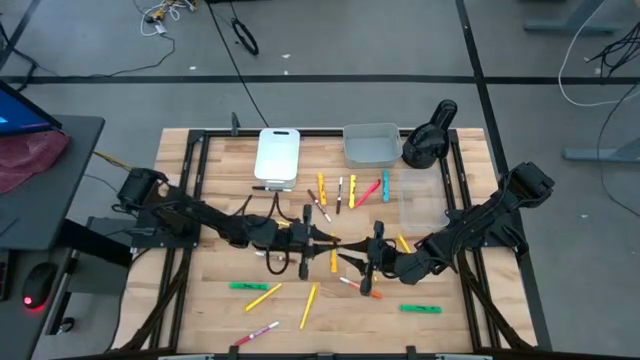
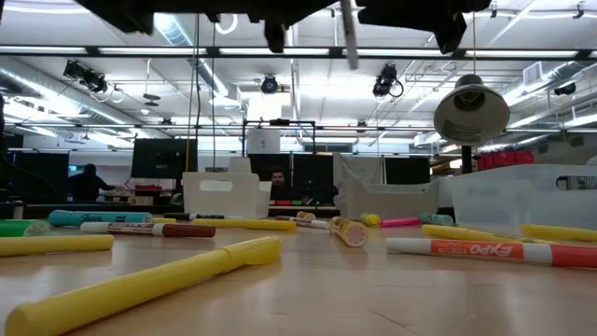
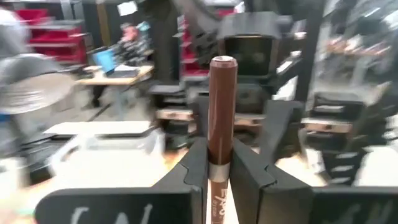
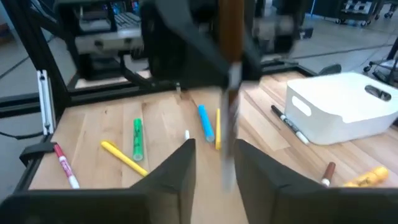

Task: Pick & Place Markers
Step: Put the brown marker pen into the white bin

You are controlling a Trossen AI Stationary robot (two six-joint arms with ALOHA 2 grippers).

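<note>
1. The left gripper (image 3: 221, 171) is clenching a brown Expo marker (image 3: 221, 118) upright between its jaws above the middle of the counter (image 1: 200, 305). The marker's cap end is rising above the jaws and its white label band is sitting at the contact line.

2. The right gripper (image 4: 211, 163) is facing the left gripper at close range, and the same marker (image 4: 231, 37) is hanging just in front of its jaws. These jaws are standing parted around the blurred lower end of the marker; whether they are touching it cannot be told.

3. This appears to be an arm-to-arm handover. Judged from the frames, the left jaws should be keeping full hold while the right jaws are clearing the barrel completely, so that the marker is neither dragged sideways nor tilted.

4. Any withdrawal should be running straight back along the right gripper's own axis, away from the marker.

5. The remaining markers (image 1: 262, 296) are lying scattered on the counter below and around both grippers. The carried marker should be travelling high enough to clear them.

6. The white bin (image 1: 277, 156) and the grey bin (image 1: 371, 146) are standing beyond the jaws at the counter's far edge as likely drop points.
</note>
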